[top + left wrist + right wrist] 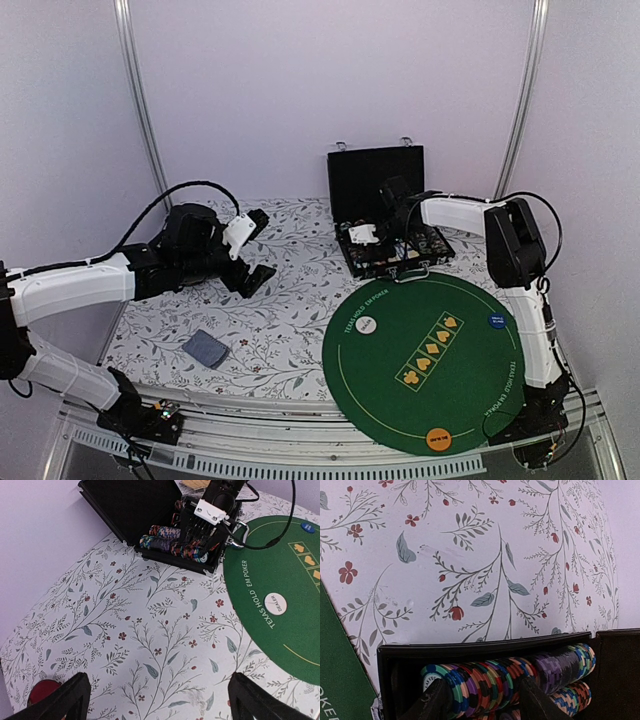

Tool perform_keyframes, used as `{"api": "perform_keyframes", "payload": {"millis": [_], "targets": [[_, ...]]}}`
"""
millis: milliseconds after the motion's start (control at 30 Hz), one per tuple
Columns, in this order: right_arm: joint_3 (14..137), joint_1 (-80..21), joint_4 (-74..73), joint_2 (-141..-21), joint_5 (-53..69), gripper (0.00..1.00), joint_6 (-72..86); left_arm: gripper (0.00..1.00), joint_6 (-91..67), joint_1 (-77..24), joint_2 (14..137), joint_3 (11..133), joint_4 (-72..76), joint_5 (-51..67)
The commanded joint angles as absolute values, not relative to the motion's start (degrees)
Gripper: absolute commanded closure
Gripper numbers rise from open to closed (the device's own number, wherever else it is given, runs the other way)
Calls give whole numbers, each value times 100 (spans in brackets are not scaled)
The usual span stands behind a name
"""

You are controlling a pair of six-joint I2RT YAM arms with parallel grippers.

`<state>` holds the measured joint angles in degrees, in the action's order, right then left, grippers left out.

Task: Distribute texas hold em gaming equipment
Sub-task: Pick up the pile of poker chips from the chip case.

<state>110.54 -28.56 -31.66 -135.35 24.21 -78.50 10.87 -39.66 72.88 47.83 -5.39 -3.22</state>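
Note:
An open black case (376, 180) at the back holds rows of striped poker chips (490, 677). My right gripper (388, 245) is down in the case. In the right wrist view it (486, 704) is open, with one finger on each side of a stretch of the front chip row. My left gripper (262, 250) is open and empty above the floral cloth, apart from everything. A blue-grey card deck (205, 348) lies on the cloth at front left. A white dealer disc (366, 324), a blue disc (497, 321) and an orange disc (438, 437) lie on the green mat (400, 400).
The round green mat fills the front right; its edge also shows in the left wrist view (240, 580), beside the case (130, 510) and the dealer disc (276, 603). A red round object (44, 690) sits at the cloth's left edge. Walls close the back and sides.

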Motion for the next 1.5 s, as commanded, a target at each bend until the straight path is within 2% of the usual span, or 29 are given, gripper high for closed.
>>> {"api": "perform_keyframes", "payload": {"millis": [0, 533, 800, 1000, 1233, 1467], "targets": [[11202, -2905, -3324, -13860, 1982, 48, -7978, 2, 1068, -3875, 7303, 4773, -541, -281], [11120, -3217, -4454, -13649, 1069, 51, -8180, 2, 1070, -3876, 7247, 4768, -527, -281], [11134, -3328, -4330, -13215, 956, 54, -8067, 2, 1055, -3876, 7216, 4779, -542, -202], [11208, -3332, -3917, -13153, 770, 46, -7943, 2, 1037, -3879, 7187, 4790, -561, -159], [11473, -3260, -3845, -13765, 634, 41, -7971, 2, 1025, -3885, 7181, 4799, -571, -149], [11468, -3328, -4159, -13974, 762, 43, -8122, 2, 1034, -3885, 7180, 4799, -573, -124]]}}
